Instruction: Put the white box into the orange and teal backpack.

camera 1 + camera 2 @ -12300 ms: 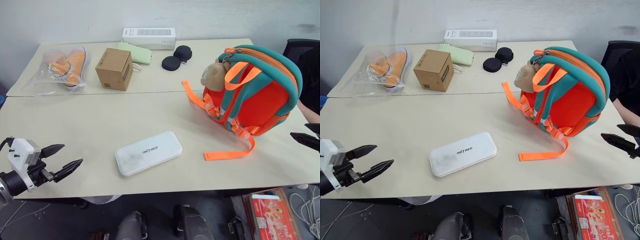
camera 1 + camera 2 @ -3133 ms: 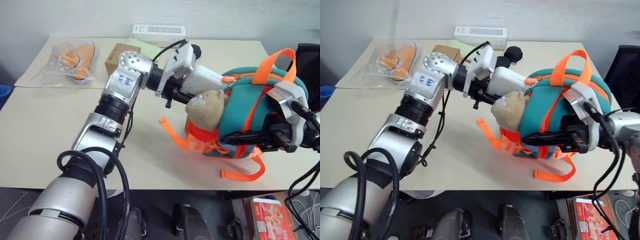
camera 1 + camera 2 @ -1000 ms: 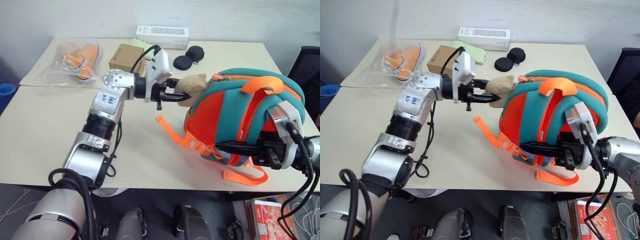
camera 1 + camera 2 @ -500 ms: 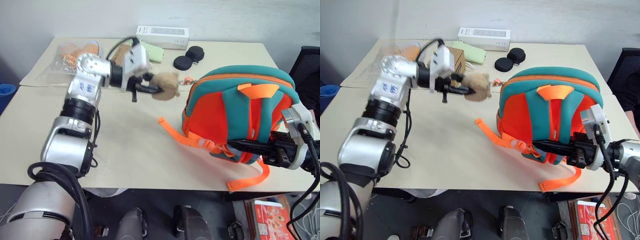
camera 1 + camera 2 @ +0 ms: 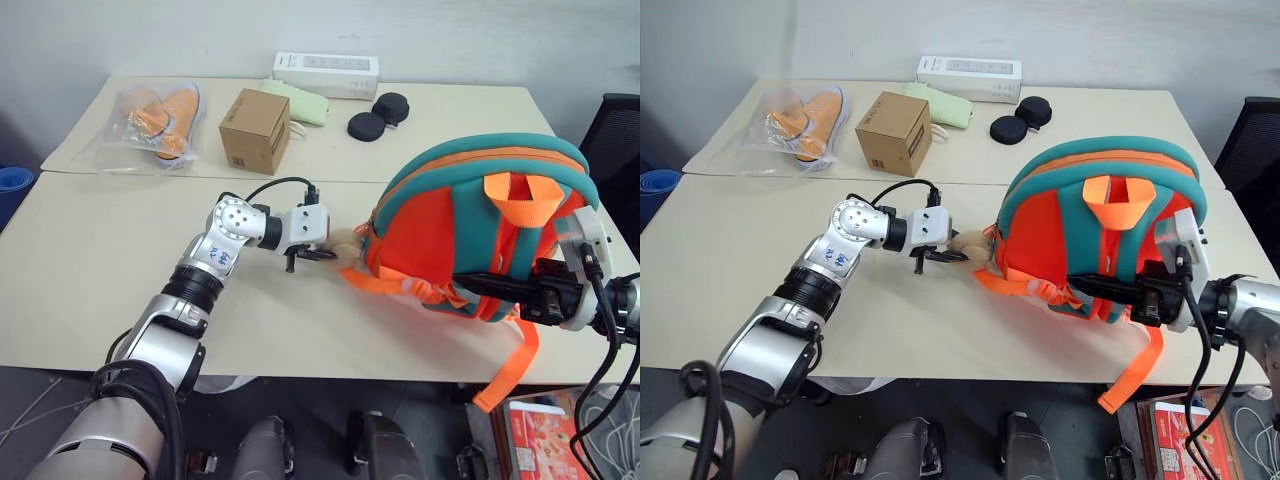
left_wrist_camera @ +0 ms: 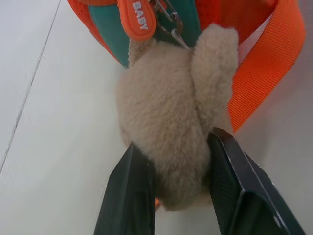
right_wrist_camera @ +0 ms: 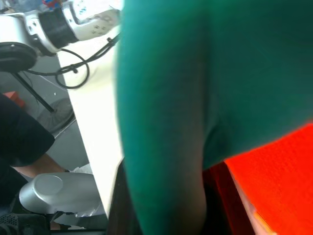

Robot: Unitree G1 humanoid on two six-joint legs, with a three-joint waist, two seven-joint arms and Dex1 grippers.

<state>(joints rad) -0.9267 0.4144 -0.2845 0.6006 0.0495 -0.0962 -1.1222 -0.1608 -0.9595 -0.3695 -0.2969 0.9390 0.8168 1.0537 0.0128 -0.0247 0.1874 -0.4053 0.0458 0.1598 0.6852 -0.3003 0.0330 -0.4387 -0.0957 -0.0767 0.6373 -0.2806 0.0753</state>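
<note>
On the beige table, left gripper clamping plush toy; right gripper clamping backpack.

Left claw reaches low across, fingers parted; right claw extends level from the right.

**Plush toy between the left gripper's fingers**

The left gripper has its two black fingers set on either side of the tan plush toy, pressing its fur. A metal clip joins the toy to the orange and teal backpack, beside an orange tab reading "BABY". An orange strap runs alongside over the pale table.
</note>
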